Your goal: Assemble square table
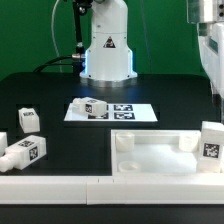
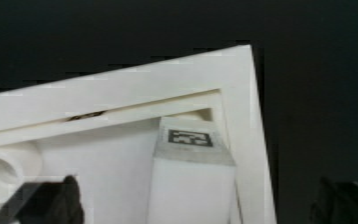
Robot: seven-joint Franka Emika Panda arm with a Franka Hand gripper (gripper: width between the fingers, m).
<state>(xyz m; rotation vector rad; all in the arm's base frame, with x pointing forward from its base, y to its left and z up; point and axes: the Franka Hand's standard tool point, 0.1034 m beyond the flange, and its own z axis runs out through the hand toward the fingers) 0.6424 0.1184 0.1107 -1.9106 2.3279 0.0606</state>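
Note:
The white square panel [image 1: 160, 158] lies at the front of the exterior view's right, rim up, with round corner sockets. One tagged white leg [image 1: 211, 142] stands upright at its right corner; in the wrist view the leg [image 2: 194, 150] sits just inside the panel's rim [image 2: 158, 85]. My gripper [image 1: 212, 100] hangs straight above this leg. Its dark fingertips [image 2: 51, 202] show wide apart on either side of the leg, not touching it, so the gripper [image 2: 197, 205] is open. Another leg [image 1: 95, 107] lies on the marker board [image 1: 130, 112]. Three more legs [image 1: 27, 152] lie at the left.
The long white rail [image 1: 60, 187] runs along the table's front edge. The robot's base [image 1: 107, 50] stands at the back middle. The table top is black.

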